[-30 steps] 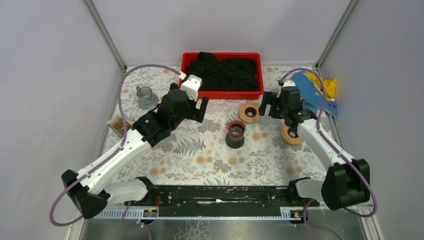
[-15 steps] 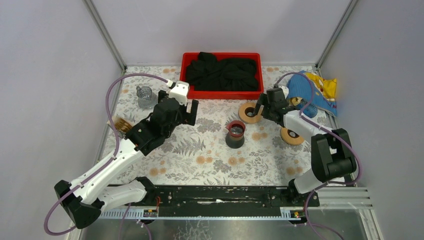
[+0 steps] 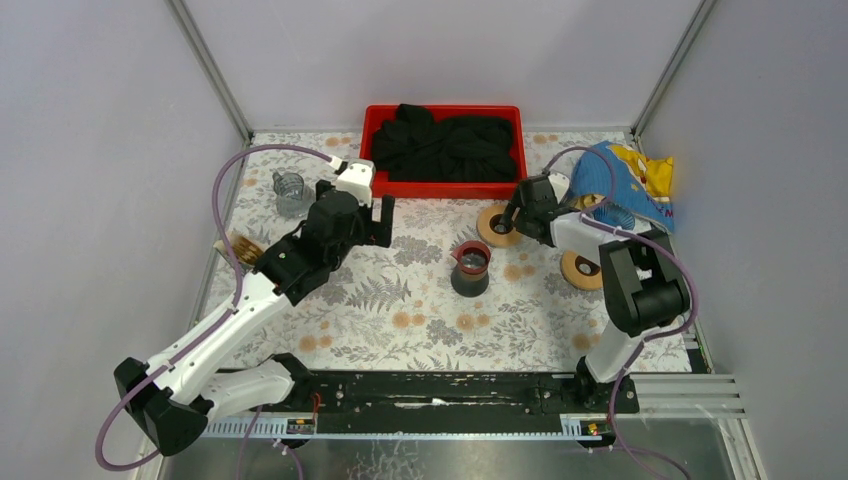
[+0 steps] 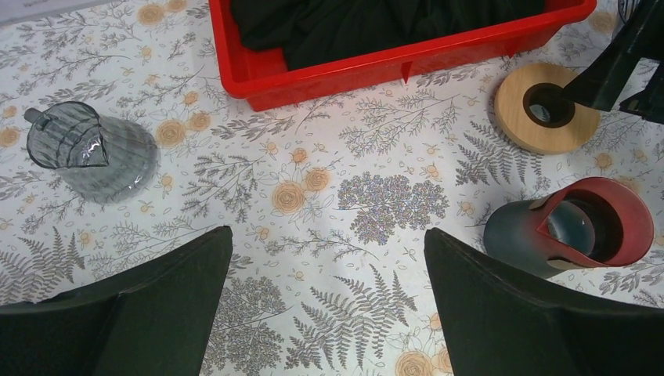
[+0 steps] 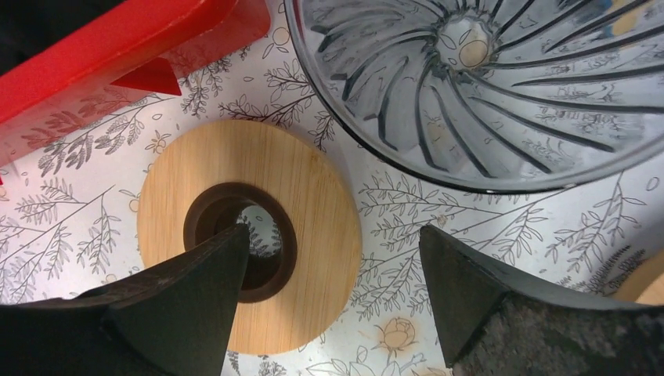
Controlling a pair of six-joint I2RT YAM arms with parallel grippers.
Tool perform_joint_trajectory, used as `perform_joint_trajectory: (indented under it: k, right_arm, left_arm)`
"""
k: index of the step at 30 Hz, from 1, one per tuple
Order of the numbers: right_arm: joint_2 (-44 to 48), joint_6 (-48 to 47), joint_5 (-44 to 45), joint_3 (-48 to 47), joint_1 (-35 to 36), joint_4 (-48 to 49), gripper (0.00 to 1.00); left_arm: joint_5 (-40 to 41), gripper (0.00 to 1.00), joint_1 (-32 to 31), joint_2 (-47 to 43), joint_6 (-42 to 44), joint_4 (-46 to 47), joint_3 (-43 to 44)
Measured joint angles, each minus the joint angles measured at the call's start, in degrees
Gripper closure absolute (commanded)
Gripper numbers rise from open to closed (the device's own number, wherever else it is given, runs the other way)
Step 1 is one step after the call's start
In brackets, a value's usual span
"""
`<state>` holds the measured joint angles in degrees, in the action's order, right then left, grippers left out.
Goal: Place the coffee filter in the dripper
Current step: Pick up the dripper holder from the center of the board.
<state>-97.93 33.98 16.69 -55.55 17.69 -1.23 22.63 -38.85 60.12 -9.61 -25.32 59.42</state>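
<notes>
A clear ribbed glass dripper [image 5: 485,78] fills the top of the right wrist view, just beyond a wooden ring [image 5: 258,235]. My right gripper [image 5: 333,243] hovers low over that ring [image 3: 497,225]. It is open: one finger [image 5: 188,305] covers the ring's hole, the other [image 5: 501,305] stands beside the ring over the cloth. A glass jug [image 4: 86,153] stands at the back left [image 3: 290,190]. My left gripper [image 4: 325,235] is open and empty above the flowered cloth [image 3: 380,222]. A brown ribbed piece [image 3: 240,247] at the table's left edge may be the coffee filter; my left arm hides part of it.
A red-rimmed grey carafe [image 3: 471,267] stands mid-table. A red tray [image 3: 372,150] with black cloth is at the back. A second wooden ring [image 3: 580,270] lies by the right arm. A blue and yellow bag [image 3: 640,180] sits at the back right.
My right arm has folded in, and its gripper moved left and down over the wooden ring. My left gripper drew back a little to the left.
</notes>
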Motion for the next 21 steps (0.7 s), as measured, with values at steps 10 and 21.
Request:
perform_joint_trajectory:
  k: [10, 21]
  right_arm:
    - [-3.3, 1.1, 1.3, -0.7, 0.7, 0.5, 0.26]
    - [-5.2, 1.3, 0.7, -1.4, 1.0, 1.2, 0.35]
  left_arm:
    - [-2.8, 0.0, 1.5, 1.3, -1.4, 0.0, 0.0]
    - [-4.5, 0.0, 2.7, 1.8, -2.3, 0.0, 0.0]
